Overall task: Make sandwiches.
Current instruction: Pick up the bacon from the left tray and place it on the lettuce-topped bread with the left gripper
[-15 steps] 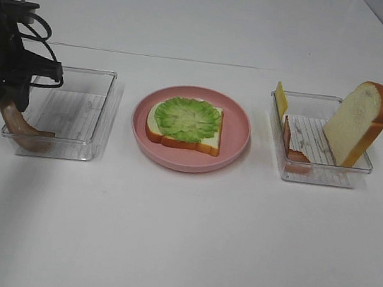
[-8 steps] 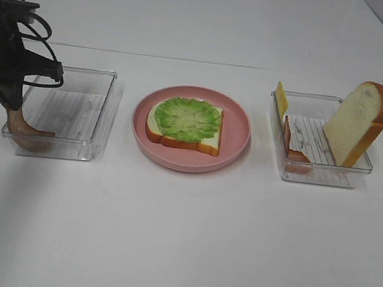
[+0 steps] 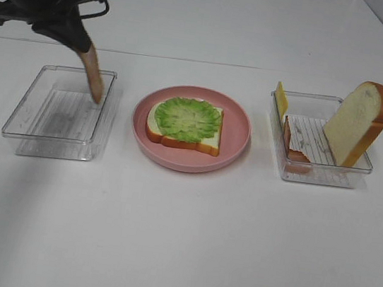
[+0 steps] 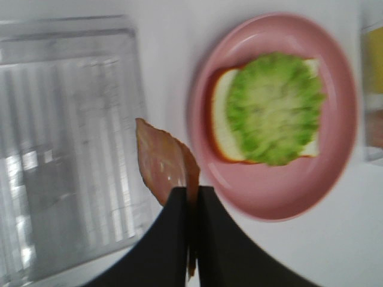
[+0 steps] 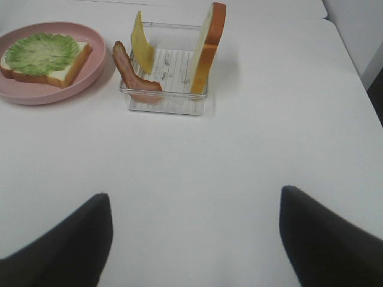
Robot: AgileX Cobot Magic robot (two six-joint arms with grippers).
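Observation:
A bread slice topped with a green lettuce leaf lies on the round pink plate. My left gripper is shut on a pinkish-brown ham slice that hangs above the right edge of the left clear tray. In the left wrist view the ham hangs from the closed gripper between tray and plate. The right tray holds an upright bread slice, yellow cheese and a bacon strip. My right gripper is open over bare table, out of the exterior view.
The left tray holds nothing visible. The right wrist view shows the bacon, cheese and bread standing in their tray, with the plate beside it. White table stretches in front.
My left gripper has lifted the ham slice out of the left tray's near-left corner and carried it up and to the right, towards the plate. The tray now holds nothing.

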